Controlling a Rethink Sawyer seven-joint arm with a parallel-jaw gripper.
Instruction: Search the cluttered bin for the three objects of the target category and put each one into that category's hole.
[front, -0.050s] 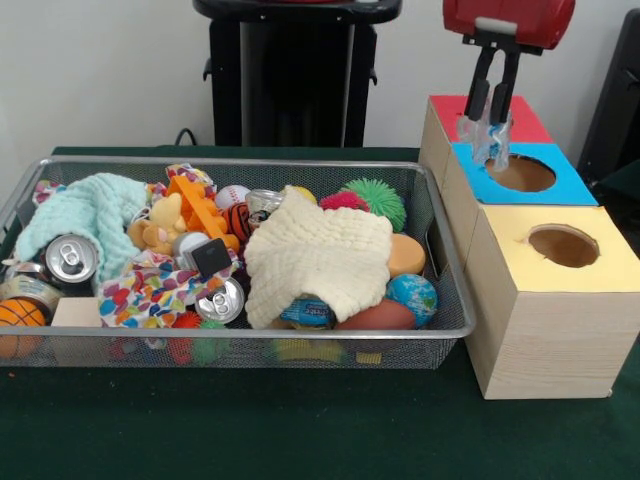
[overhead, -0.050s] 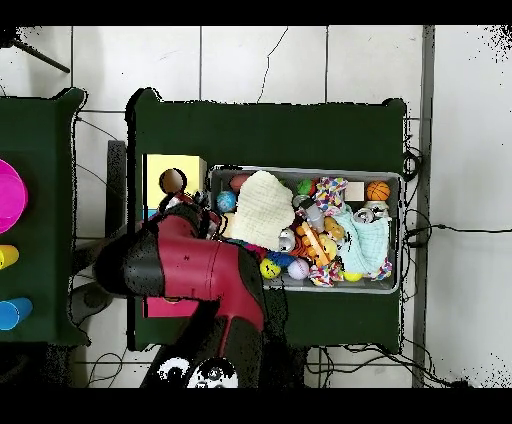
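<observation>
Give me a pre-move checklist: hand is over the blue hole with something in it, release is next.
1. Hand above the blue hole: roughly ok; in the front view it sits over the hole's left rim, not its centre.
2. Grip: ok, fingers closed on a clear crinkled item.
3. What that item is: cannot tell.
4. Blue hole free: ok, nothing shows in the opening.
5. Yellow hole free: ok.
6. Hand position from above: cannot tell, the arm covers the blue box in the overhead view.
</observation>
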